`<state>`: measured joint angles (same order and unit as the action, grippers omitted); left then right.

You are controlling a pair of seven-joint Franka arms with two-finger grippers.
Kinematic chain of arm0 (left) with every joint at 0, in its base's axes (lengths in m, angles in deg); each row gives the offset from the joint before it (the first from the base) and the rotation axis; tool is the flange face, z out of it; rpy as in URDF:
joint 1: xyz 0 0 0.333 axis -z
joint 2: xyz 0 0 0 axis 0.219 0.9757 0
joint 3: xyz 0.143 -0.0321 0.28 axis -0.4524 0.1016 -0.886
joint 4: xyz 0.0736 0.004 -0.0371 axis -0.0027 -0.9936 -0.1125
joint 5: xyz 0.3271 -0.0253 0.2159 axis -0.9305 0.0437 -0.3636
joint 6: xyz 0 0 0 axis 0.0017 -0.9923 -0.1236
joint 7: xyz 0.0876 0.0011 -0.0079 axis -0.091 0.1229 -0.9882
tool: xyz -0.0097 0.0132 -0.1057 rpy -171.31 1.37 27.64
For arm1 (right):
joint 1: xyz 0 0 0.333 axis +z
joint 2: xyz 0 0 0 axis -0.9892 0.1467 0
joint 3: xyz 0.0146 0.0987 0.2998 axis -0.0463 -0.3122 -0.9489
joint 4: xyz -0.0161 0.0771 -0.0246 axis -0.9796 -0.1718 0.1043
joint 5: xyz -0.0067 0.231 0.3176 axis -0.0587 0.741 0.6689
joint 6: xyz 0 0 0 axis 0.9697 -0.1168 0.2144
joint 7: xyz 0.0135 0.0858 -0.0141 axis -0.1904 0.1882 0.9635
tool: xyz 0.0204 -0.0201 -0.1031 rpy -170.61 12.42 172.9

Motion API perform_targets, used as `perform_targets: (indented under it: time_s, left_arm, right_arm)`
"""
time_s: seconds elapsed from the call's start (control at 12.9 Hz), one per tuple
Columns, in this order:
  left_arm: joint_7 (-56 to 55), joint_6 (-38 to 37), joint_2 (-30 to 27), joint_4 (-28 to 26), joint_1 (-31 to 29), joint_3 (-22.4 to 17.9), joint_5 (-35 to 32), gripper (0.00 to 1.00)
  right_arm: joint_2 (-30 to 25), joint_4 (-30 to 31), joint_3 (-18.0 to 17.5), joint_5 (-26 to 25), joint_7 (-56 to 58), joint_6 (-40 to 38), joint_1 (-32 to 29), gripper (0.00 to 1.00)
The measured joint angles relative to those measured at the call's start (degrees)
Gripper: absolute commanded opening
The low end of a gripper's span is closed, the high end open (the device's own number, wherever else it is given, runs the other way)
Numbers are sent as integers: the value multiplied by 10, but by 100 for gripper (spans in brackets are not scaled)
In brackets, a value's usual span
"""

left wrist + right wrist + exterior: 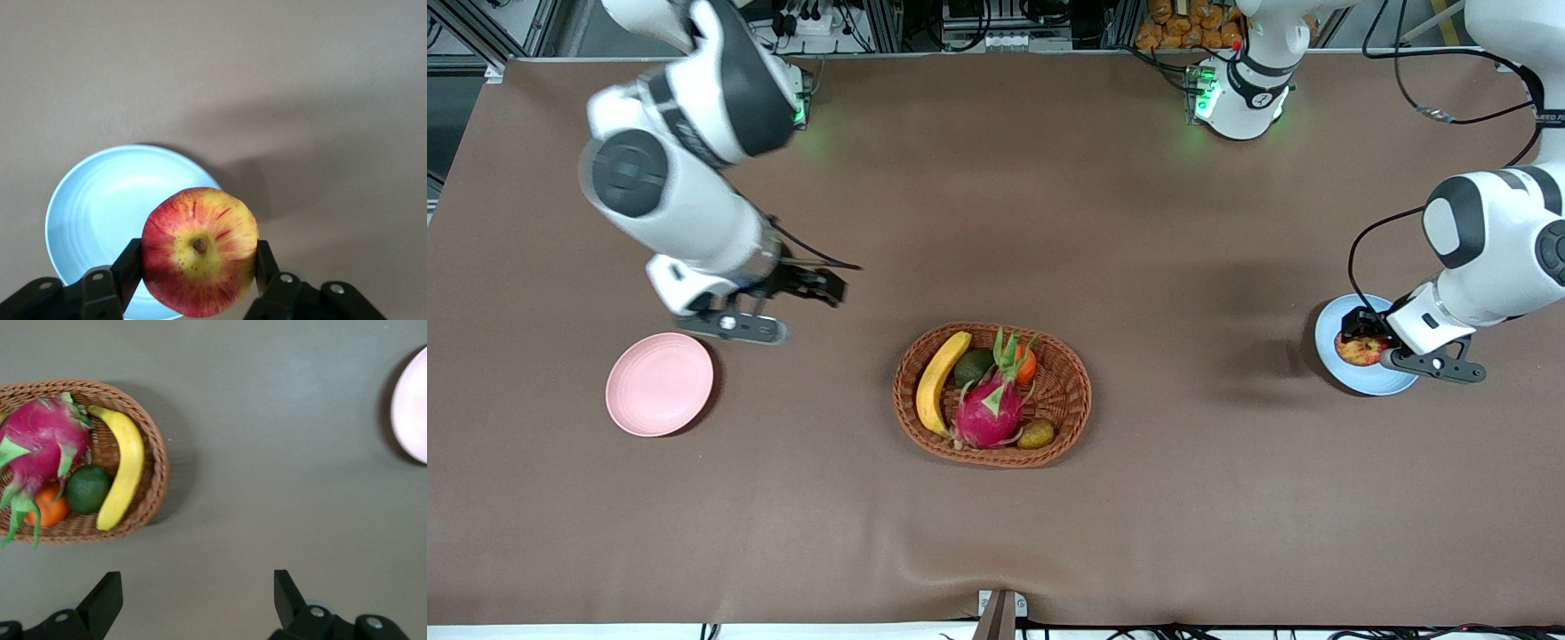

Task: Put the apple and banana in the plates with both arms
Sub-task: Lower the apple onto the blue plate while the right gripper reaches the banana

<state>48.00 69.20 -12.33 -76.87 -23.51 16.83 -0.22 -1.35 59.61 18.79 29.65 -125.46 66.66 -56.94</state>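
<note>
My left gripper (1362,338) is shut on the apple (1359,350), red with yellow patches, and holds it over the pale blue plate (1371,382) at the left arm's end of the table. In the left wrist view the apple (200,250) sits between both fingers of that gripper (199,257), above the blue plate (100,207). My right gripper (827,286) is open and empty over bare table between the pink plate (660,384) and the basket. The banana (938,380) lies in the basket. The right wrist view shows the banana (123,470), the pink plate (413,407) and that gripper (198,587).
The oval woven basket (1074,391) stands mid-table and also holds a dragon fruit (990,411), a small orange fruit (1027,363), a dark green fruit (975,364) and a brownish-green fruit (1036,434). The basket also shows in the right wrist view (157,477). Brown cloth covers the table.
</note>
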Motion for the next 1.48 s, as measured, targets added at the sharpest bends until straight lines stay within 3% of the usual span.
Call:
perform_targets:
  time_s: [0.23, 0.54, 0.78, 0.85, 1.09, 1.17, 1.48]
  left_arm:
    - [42, 72, 15, -31, -32, 0, 0, 8]
    - [86, 116, 45, -40, -58, 0, 0, 16]
    - [96, 123, 57, -40, -70, 0, 0, 27]
    - [97, 123, 61, -40, -73, 0, 0, 33]
    - [114, 127, 69, -39, -77, 0, 0, 87]
    - [114, 127, 69, -39, -77, 0, 0, 100]
    - [114, 129, 74, -38, -77, 1, 0, 100]
  right_arm:
    - [51, 0, 0, 0, -65, 63, 40, 100]
    - [150, -12, 1, -2, -145, 169, 91, 100]
    - [211, -49, 2, -6, -173, 191, 102, 100]
    - [215, -55, 5, -6, -177, 190, 101, 93]
    - [217, -60, 10, -6, -189, 190, 95, 65]
    - [219, -60, 10, -6, -192, 192, 94, 64]
    - [230, -61, 11, -6, -205, 203, 93, 64]
